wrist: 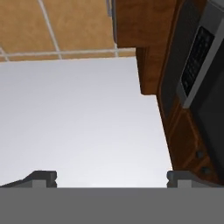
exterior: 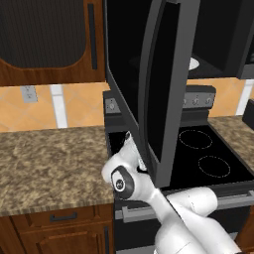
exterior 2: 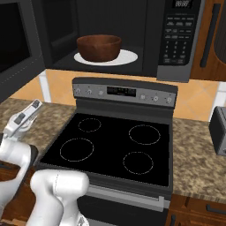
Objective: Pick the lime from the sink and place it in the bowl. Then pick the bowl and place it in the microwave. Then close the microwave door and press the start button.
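The microwave [exterior 2: 110, 26] hangs open above the stove, and a brown bowl [exterior 2: 99, 47] sits on its white turntable plate [exterior 2: 130, 57]. Whether the lime lies inside the bowl cannot be seen; the sink is out of view. The microwave door [exterior: 158, 84] swings out wide toward me; its panel also fills the left edge [exterior 2: 13, 48] of the right base view. My gripper [exterior 2: 31, 108] points upward beside the stove's left side, below the door. Its fingertips [wrist: 43, 177] stand wide apart with nothing between them. The control panel [exterior 2: 176, 39] is on the microwave's right, seen slanted in the hand view as a keypad [wrist: 192, 61].
A black glass-top stove [exterior 2: 110, 145] with several ring burners lies under the microwave. Speckled granite counter [exterior: 49, 158] runs to the left and also to the right [exterior 2: 194, 150]. A grey toaster [exterior 2: 218, 130] stands at the right edge. Wooden cabinets [exterior: 49, 39] flank the microwave.
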